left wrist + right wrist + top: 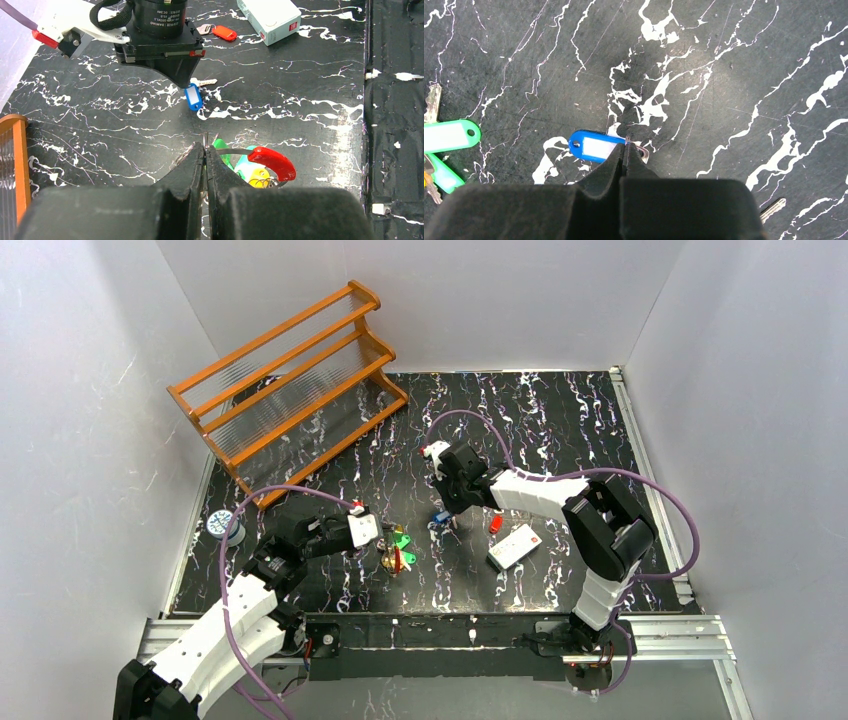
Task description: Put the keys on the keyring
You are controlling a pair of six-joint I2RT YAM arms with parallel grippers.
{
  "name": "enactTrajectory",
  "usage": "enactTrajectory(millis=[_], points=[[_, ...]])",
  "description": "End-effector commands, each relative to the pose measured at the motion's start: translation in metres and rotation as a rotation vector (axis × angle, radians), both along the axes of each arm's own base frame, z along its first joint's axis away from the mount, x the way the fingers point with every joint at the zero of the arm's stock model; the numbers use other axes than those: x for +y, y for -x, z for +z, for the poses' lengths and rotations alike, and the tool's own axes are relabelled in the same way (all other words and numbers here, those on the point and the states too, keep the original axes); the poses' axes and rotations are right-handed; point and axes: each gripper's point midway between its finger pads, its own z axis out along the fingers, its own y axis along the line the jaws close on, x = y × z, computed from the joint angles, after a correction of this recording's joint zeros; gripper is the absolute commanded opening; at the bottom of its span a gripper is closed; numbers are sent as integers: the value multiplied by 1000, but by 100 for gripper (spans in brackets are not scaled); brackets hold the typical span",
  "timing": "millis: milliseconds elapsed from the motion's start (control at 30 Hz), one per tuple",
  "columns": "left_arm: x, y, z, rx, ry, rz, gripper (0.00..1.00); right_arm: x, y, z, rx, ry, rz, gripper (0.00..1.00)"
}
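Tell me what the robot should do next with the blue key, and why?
Probably lift the blue key a little and carry it toward the keyring. The right gripper is shut on the blue key's end, which lies on the table, apart from the rest. The left gripper, shut, seems to pinch the thin keyring beside the red key.

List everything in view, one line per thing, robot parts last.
black white-veined table mat: one, black, under everything.
orange wooden slatted rack: one, orange, far left corner.
white rectangular box with red dot: one, white, near right.
red-tagged key: one, red, beside the box.
blue-tagged key: one, blue, centre.
bunch of green, red and yellow tagged keys: one bunch, mixed, left of centre.
small blue-and-white round object: one, left edge, unidentifiable.
left claw: one, black, shut.
right claw: one, black, shut on the blue-tagged key.
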Motion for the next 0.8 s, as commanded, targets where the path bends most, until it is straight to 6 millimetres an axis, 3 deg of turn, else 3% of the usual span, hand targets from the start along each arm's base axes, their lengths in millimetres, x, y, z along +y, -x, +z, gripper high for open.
enactTrajectory(millis=[0,267,433,767], points=[[-4,0,19,-28,31,-17,0,7,-12,27,-65,-29,-7,1],[-4,-2,18,-25,29,-7,0,9,-17,51,-115,-64,-20,1],[-3,-4,17,-15,26,10,0,14,-20,78,-172,-133,-15,1],[3,-14,5,48,-8,89,0,41,10,138,-245,-384,206,1]])
